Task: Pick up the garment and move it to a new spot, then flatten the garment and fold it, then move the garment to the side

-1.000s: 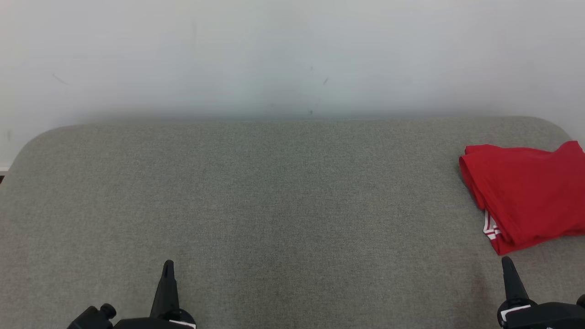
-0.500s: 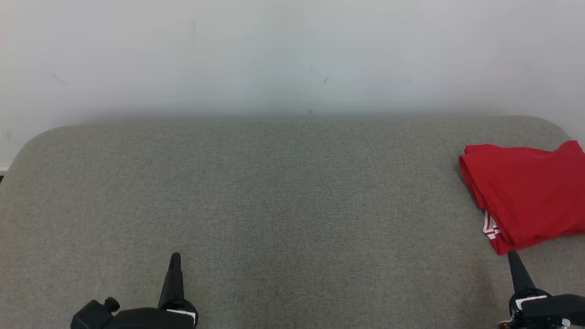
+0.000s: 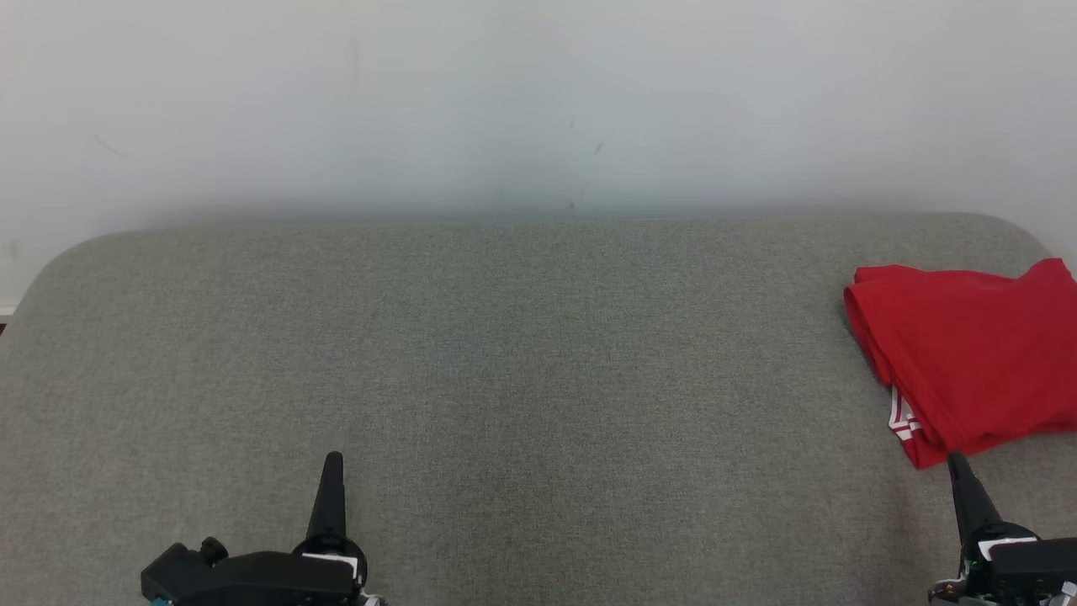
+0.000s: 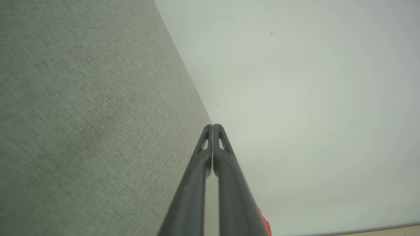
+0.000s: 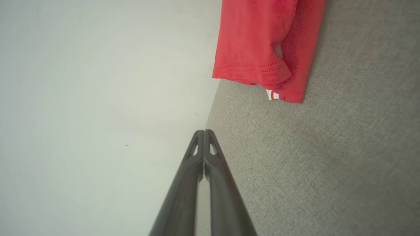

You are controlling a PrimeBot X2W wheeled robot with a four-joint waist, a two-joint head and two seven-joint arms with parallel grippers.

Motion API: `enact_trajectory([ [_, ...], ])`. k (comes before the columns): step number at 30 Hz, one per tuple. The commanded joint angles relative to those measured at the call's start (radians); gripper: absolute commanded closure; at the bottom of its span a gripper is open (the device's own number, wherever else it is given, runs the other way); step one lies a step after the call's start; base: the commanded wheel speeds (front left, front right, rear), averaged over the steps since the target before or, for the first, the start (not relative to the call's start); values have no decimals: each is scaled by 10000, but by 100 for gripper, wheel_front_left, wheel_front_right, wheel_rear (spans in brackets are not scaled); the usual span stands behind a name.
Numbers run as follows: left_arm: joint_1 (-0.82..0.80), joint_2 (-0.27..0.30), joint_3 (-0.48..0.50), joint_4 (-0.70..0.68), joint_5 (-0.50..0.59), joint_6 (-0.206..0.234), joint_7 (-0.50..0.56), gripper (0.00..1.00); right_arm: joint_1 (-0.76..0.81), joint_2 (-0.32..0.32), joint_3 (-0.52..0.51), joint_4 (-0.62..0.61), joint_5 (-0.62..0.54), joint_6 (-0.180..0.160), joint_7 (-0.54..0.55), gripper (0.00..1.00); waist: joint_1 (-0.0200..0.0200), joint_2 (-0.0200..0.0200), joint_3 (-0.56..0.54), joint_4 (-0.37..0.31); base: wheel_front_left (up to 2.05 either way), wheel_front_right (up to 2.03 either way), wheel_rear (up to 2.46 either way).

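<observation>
The left gripper [image 3: 333, 459] had its two long dark fingers [image 4: 193, 186] pressed together at the tips, holding nothing. The right gripper [image 3: 957, 461] had its fingers [image 5: 183, 193] closed on each other the same way, also empty. Both pairs pointed over a grey woven-fabric surface with rounded corners [image 3: 538, 353] towards a plain white wall [image 3: 538, 101].

The garment, a folded red cloth bundle [image 3: 968, 353], lay flat on the surface just ahead of the right fingers and slightly to their outer side, well apart from the left fingers. In the right wrist view the garment [image 5: 249, 39] sat beyond the closed tips, with a strip of bare grey fabric between them, so the fingers were near it but not touching. A short piece of red-and-white striped trim [image 3: 902, 418] peeked out from under the fold at the corner closest to the right fingers. In the left wrist view a sliver of red showed past the side of the left fingers.
</observation>
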Motion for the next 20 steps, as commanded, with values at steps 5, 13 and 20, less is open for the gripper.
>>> enact_trajectory([
  [5,-360,36,-117,78,-717,-117,82,100,-255,-76,-215,16,634,8,245,100,-1,-1,2,-4,0,0,0],
  [13,-517,37,-199,161,-1337,-180,144,100,-339,-77,-397,71,1175,9,495,100,-1,-1,6,-10,0,0,0],
  [20,-679,37,-294,265,-1935,-239,183,100,-451,-79,-580,121,1690,9,745,100,-1,-1,9,-15,0,0,0],
])
